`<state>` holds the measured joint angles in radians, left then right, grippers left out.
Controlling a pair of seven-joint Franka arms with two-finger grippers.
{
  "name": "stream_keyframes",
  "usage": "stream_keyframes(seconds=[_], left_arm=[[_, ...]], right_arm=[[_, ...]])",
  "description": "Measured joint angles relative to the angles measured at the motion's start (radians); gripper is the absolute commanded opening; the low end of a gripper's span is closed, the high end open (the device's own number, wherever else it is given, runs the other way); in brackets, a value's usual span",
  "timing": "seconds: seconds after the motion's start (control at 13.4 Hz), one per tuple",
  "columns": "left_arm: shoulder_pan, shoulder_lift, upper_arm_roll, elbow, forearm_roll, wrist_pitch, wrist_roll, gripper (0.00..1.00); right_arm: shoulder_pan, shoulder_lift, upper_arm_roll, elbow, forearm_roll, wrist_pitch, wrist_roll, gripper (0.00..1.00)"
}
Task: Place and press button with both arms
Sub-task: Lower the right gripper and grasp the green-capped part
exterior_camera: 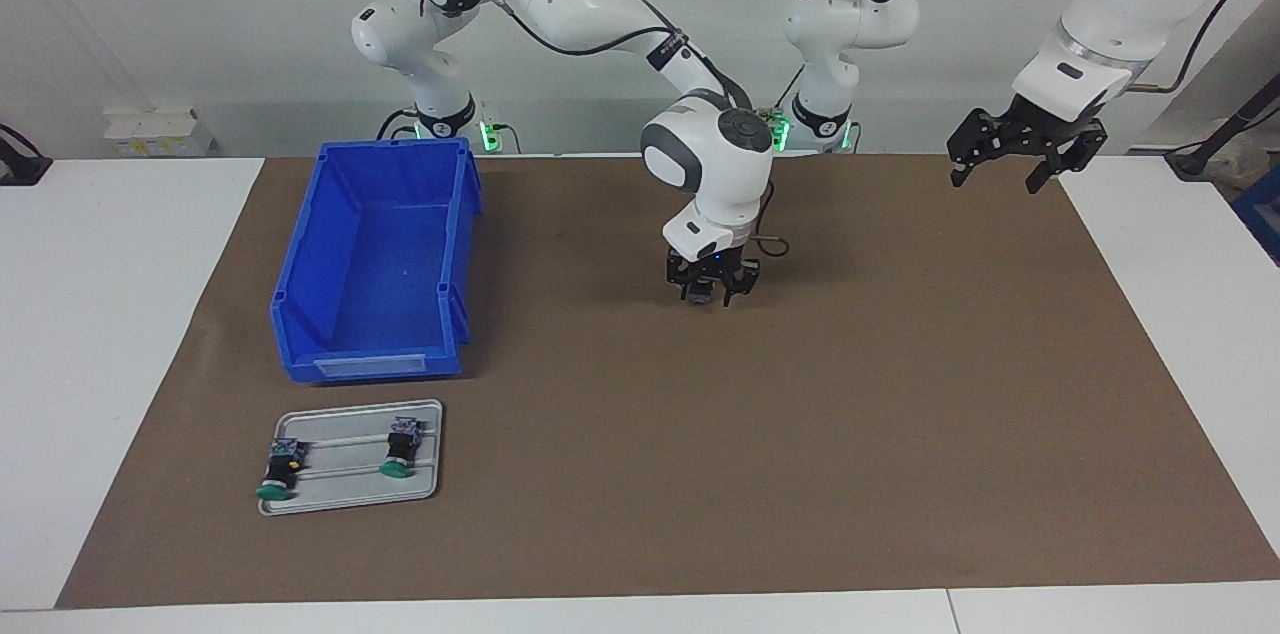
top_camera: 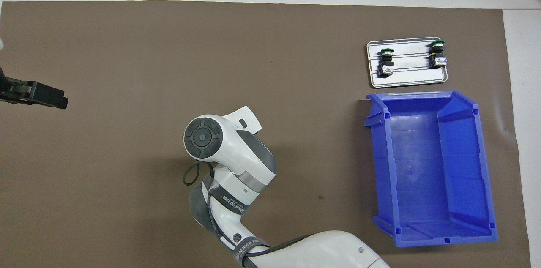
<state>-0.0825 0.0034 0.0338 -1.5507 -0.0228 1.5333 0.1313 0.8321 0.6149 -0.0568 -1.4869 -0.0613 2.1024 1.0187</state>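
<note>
Glossy blue plastic bin (exterior_camera: 375,264), matt brown mat (exterior_camera: 800,434), metal tray (exterior_camera: 350,489).

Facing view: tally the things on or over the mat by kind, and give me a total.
Buttons: 3, two on the tray, and what looks like one button at the open right gripper
Tray: 1
Bin: 1
Total: 5

Facing view: high, looking toward the robots. Overhead view: steeply down from their end. Both cover the brown mat (exterior_camera: 700,434), blue bin (exterior_camera: 375,264), tray (top_camera: 405,65).
</note>
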Motion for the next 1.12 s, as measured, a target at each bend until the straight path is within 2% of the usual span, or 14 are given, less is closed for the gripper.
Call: stream_keyframes(seconds=[0.6,1.12], left_arm=[[0.000,0.000,0.000,0.000,0.000,0.000,0.000,1.00],[0.000,0.000,0.000,0.000,0.000,0.000,0.000,1.00]], right_arm=[[-0.001,-0.012,0.011,-0.017,0.037,0.010,0.000,0.65],[-0.001,-0.015,0.011,-0.039,0.038,0.018,-0.001,0.56]])
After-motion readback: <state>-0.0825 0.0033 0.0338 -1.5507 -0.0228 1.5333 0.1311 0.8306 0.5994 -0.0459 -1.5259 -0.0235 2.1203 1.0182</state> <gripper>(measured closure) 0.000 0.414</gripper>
